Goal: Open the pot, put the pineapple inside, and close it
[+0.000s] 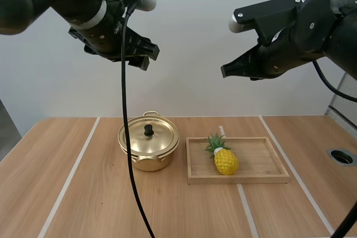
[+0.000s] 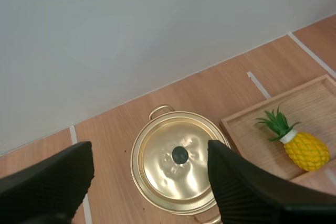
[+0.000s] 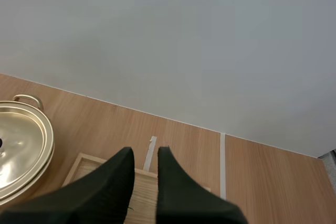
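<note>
Surface: pale wooden surface (image 1: 50,193) crossed by white tape strips (image 1: 71,172), with a plain light wall behind it.
Pot: we see a round golden metal pot (image 1: 146,163) with loop handles standing on the surface, just beside the tray's short end, with a thin gap between them.
Lid: a golden metal lid (image 1: 162,135) sits closed on the pot, its small black knob (image 1: 149,130) upright at the centre.
Tray: a shallow rectangular wooden tray (image 1: 240,178) lies flat on the surface to the right of the pot in the high view.
Pineapple: a small yellow pineapple (image 1: 225,161) with a green leafy crown lies inside the tray, at the end nearer the pot, crown pointing towards the tray's far rim.
Left jaws: our left jaws hang well above the pot, released and spread wide, with nothing between them; from the left wrist view the lid lies far below the gap.
Right jaws: our right jaws hang well above the tray, parted by only a narrow slit and gripping nothing.
</note>
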Action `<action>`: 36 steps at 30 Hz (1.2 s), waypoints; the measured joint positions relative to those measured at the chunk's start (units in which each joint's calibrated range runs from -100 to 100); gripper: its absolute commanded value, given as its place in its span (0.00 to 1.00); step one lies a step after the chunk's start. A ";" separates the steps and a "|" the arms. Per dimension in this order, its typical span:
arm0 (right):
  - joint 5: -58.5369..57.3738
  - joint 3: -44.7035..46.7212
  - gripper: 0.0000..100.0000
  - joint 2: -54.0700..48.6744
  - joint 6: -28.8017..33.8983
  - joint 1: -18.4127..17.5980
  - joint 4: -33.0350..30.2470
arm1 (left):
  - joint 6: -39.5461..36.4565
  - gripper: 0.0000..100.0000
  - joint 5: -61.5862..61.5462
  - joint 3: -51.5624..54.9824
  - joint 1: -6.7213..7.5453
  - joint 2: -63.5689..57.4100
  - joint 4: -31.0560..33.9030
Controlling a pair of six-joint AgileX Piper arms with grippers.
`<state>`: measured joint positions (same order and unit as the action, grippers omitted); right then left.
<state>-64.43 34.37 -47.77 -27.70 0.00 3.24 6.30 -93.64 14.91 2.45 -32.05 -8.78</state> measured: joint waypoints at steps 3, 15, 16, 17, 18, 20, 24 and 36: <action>-0.14 0.00 0.32 0.00 0.00 0.00 0.11 | 0.85 1.00 -1.59 0.84 0.00 2.46 0.00; -1.77 0.00 0.32 0.00 0.00 0.00 0.35 | 4.08 1.00 8.73 13.80 0.00 8.16 -1.86; -1.90 0.00 0.32 0.00 0.00 0.00 0.61 | 4.28 1.00 9.39 14.27 0.00 8.88 -1.86; -1.90 0.00 0.32 0.00 0.00 0.00 0.73 | 4.28 1.00 10.04 14.78 0.00 9.49 -1.86; -1.90 0.00 0.32 0.00 0.00 0.00 0.87 | 4.28 1.00 10.62 15.12 0.00 10.30 -1.98; -1.90 0.00 0.32 0.00 0.00 0.00 1.28 | 4.38 1.00 11.90 15.58 0.00 11.85 -2.08; -1.90 0.00 0.32 0.00 0.00 0.00 1.54 | 4.92 1.00 15.43 16.67 0.00 14.28 -2.29; -1.90 0.00 0.32 0.00 0.00 0.00 2.09 | 8.75 1.00 20.00 17.31 0.00 20.32 -8.22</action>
<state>-66.34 34.37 -47.77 -27.70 0.00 5.33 15.05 -73.64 32.22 2.45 -11.73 -17.00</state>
